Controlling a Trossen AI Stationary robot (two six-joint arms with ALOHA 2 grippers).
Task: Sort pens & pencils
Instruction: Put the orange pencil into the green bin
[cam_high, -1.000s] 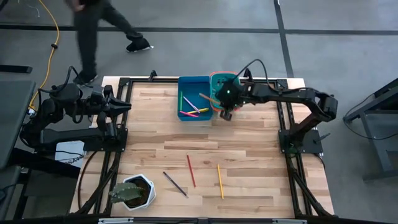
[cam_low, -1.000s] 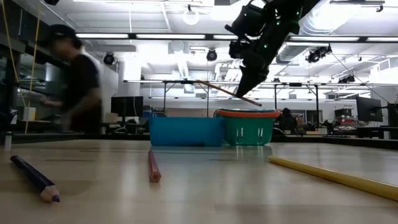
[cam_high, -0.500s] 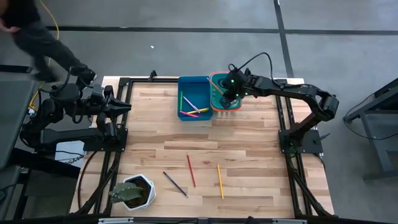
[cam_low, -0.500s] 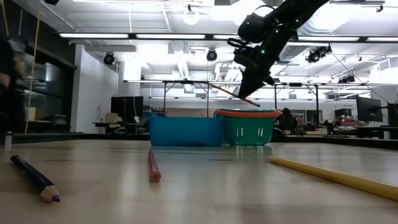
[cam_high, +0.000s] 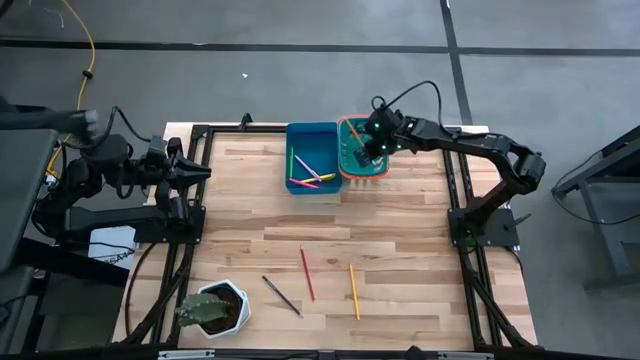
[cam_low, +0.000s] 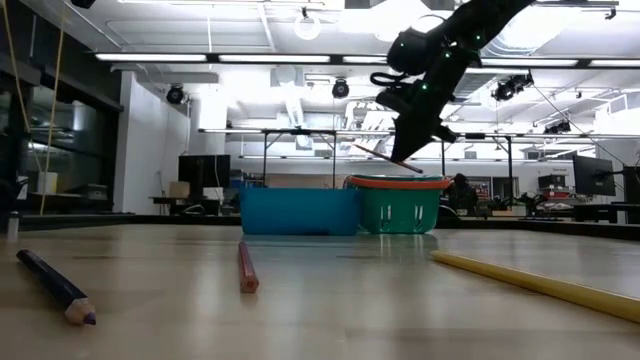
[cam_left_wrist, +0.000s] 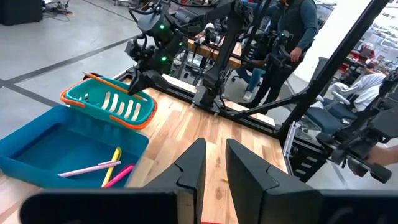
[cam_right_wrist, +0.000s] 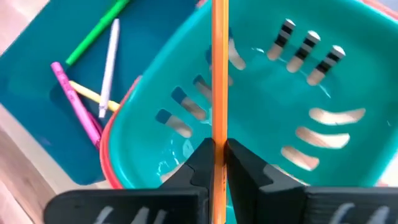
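My right gripper (cam_high: 366, 151) hangs over the teal basket with the orange rim (cam_high: 346, 126) at the table's far edge, shut on an orange pencil (cam_low: 380, 156). To the basket's left is a blue bin (cam_high: 300, 140) with several pens in pink, yellow and green (cam_high: 310, 175). A red pencil (cam_high: 307, 273), a yellow pencil (cam_high: 354, 290) and a dark purple pencil (cam_high: 281, 295) lie flat on the near half of the table. My left gripper (cam_high: 205, 172) waits at the table's left edge, its fingers a narrow gap apart (cam_left_wrist: 216, 163). My right gripper pinches the orange pencil between its two fingers, near one end (cam_right_wrist: 219, 163), coming from above. The pencil's long part (cam_right_wrist: 219, 68) juts out ahead of the fingers. It is lifted clear over the inside of the basket (cam_right_wrist: 280, 112) and tilted, free end higher.
A potted plant in a white pot (cam_high: 212, 308) stands at the table's near left corner. Bare wood lies between the bins and the loose pencils. People stand beyond the table's right side (cam_left_wrist: 292, 31), seen in the left wrist view.
My right gripper has moved from the basket's near edge toward the table's far edge and turned, staying shut. The orange pencil went with it: it pointed left over the blue bin, now it hangs over the basket. A person by the far left corner has walked nearly out of view.
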